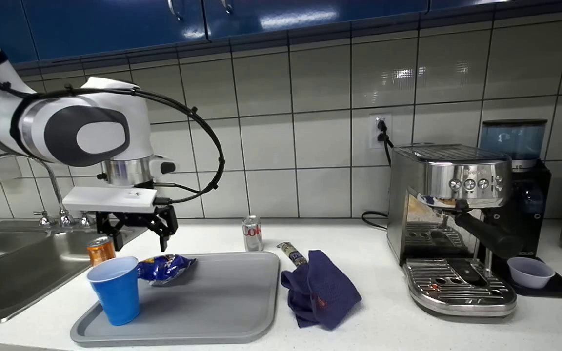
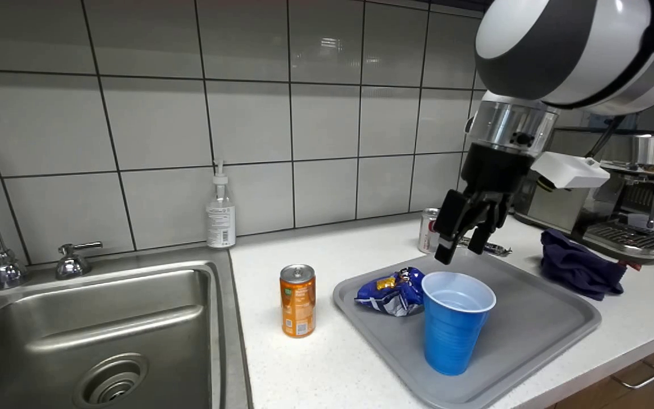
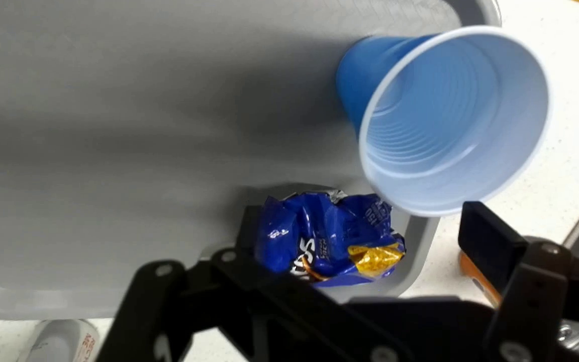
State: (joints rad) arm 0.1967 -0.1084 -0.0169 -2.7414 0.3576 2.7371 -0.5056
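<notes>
Tiles [image 1: 320, 141], pale with dark grout lines, rise behind a white speckled bench [image 1: 373, 336] under blue cabinets [image 1: 115, 27]. In an exterior view I see a grey tray [image 1: 227, 297] on the bench, a steel sink [image 1: 22, 287] toward its nine o'clock and a chrome coffee machine [image 1: 427, 219] toward three. A crumpled blue snack bag [image 1: 165, 268] rests on the tray toward eleven o'clock, a blue cup [image 1: 119, 297] toward eight. Over them hangs the claw [image 1: 140, 244], jaws spread wide, holding nothing. Looking down in the wrist view, I find the snack bag's long axis running from nine to three o'clock, its gold patch [image 3: 376, 259] turned toward four. The cup stands upright, its long axis vertical, the open mouth facing up to twelve in both exterior views.
</notes>
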